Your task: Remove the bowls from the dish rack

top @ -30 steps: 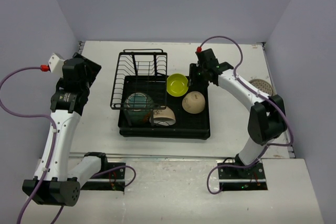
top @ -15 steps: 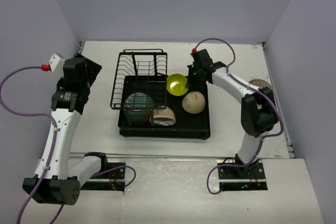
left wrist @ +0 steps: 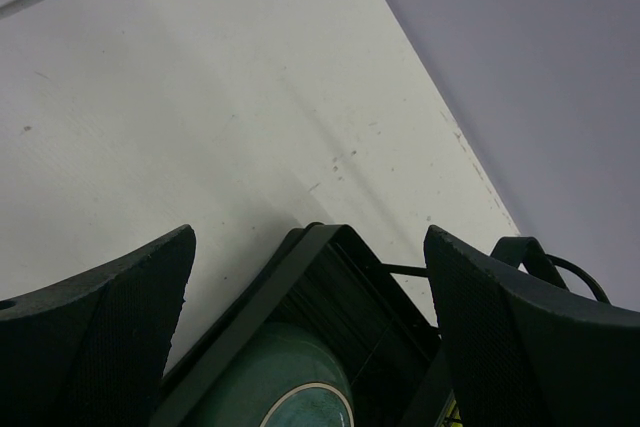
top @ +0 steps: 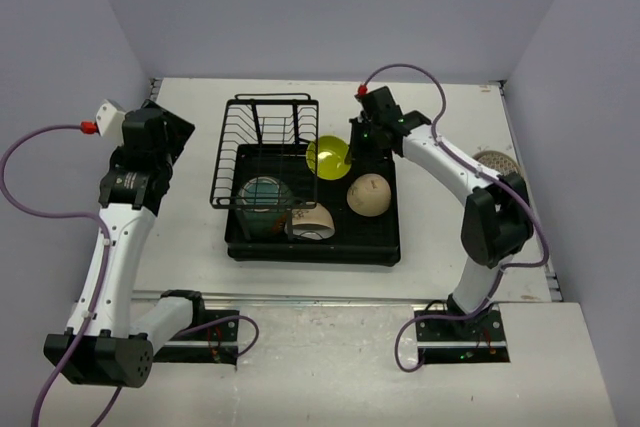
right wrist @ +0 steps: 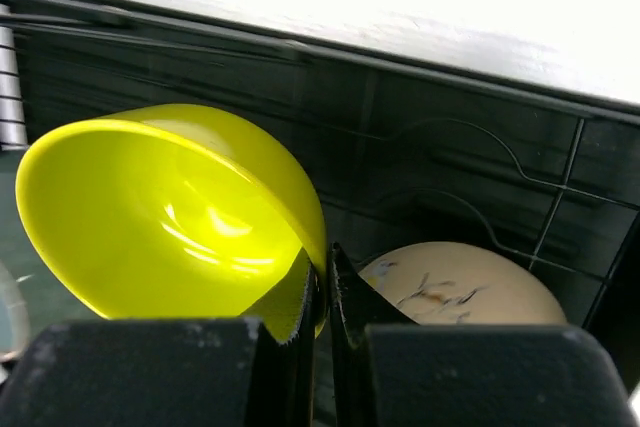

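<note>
Where your right gripper (right wrist: 325, 265) pinches shut on the rim of the yellow-green bowl (right wrist: 170, 207), that bowl tips on edge, mouth facing the left of the wrist view, over the upper middle of the dish rack (top: 385, 239). Just below it a beige bowl (top: 368, 194) lies dome-up. Your left gripper (left wrist: 308, 242) gapes wide at the left above the white table (top: 450, 112), which pale lilac walls (top: 320, 7) enclose.
</note>
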You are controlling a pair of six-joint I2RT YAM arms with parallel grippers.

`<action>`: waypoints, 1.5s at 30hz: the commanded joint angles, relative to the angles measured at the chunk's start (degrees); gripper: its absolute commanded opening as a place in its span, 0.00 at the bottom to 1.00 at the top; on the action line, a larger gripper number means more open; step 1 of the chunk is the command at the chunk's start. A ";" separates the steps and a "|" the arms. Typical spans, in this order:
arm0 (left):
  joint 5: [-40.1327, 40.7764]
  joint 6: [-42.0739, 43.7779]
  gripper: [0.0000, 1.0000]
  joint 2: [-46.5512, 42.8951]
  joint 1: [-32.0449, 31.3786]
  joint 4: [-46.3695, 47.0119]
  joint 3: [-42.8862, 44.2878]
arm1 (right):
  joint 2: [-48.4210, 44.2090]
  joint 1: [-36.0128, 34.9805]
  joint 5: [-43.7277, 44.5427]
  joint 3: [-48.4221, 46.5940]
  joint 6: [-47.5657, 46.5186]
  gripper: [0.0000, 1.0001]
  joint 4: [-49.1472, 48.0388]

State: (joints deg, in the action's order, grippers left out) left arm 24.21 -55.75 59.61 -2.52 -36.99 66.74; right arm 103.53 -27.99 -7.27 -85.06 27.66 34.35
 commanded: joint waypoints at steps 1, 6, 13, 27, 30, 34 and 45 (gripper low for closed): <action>0.05 1.25 0.95 0.15 0.68 2.28 1.29 | -6.67 -0.31 -0.65 -8.79 0.82 0.00 2.29; 0.84 2.75 0.95 0.06 0.68 2.28 1.46 | -7.29 1.44 9.69 -18.64 -0.85 0.00 12.66; 1.11 4.68 0.95 1.03 0.77 1.84 3.04 | -7.10 10.04 32.40 -18.23 1.86 0.00 23.48; 0.05 5.30 0.95 2.96 0.77 2.54 3.22 | -17.21 30.71 32.05 1.37 1.26 0.00 16.20; 0.14 6.17 0.95 3.31 0.77 2.71 3.31 | -18.27 33.17 33.19 4.72 1.78 0.00 14.96; 0.14 7.05 0.95 4.63 0.85 2.63 4.54 | -20.46 37.47 31.62 9.46 2.75 0.00 11.63; -2.67 8.63 0.94 8.50 0.94 2.63 7.52 | -21.79 44.07 27.93 16.15 3.54 0.00 6.61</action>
State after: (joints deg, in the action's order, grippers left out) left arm 22.61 -49.65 67.44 -2.26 -36.25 71.26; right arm 84.29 15.20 21.43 -68.95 30.15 45.08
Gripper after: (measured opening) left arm 0.947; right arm 0.025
